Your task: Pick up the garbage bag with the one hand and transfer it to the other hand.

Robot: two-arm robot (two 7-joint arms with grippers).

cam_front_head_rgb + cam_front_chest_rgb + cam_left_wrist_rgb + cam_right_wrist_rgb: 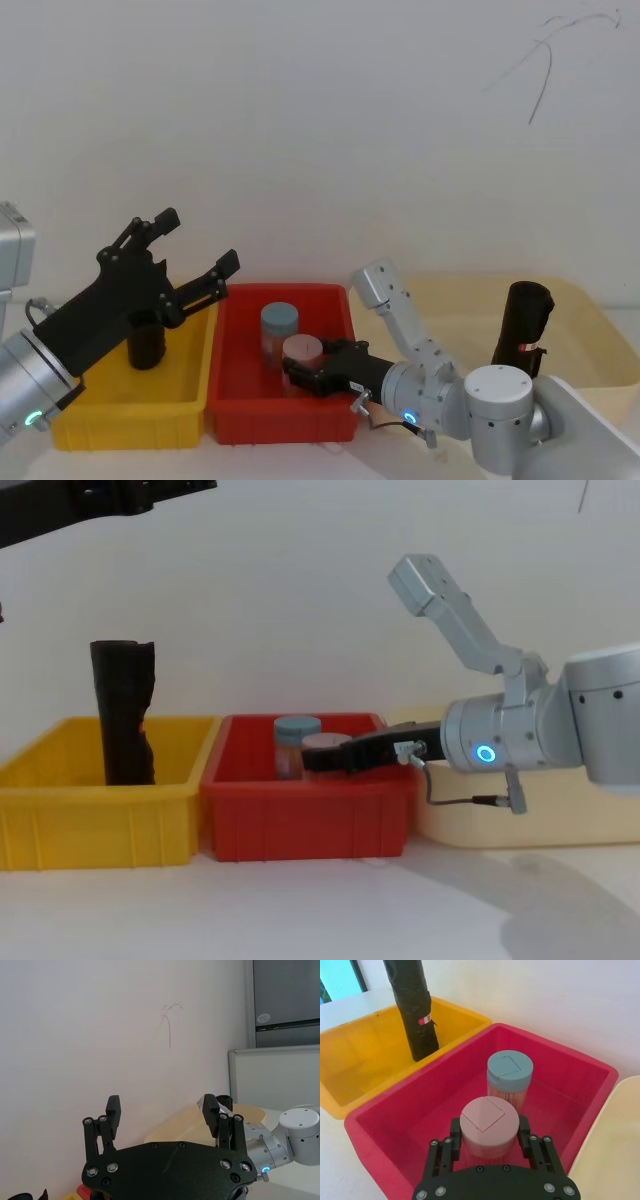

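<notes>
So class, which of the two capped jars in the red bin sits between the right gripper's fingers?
The pink-lidded jar, between the right gripper fingers; the blue-lidded jar stands free behind it.

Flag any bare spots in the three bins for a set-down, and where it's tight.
Yellow bin: floor bare between the labelled black roll and the red bin. Cream tray: bare left of the second black roll. Crowded: red bin, right pincer gripping the pink-lid jar beside the blue-lid jar. Left pincer hangs open above the yellow bin.
</notes>
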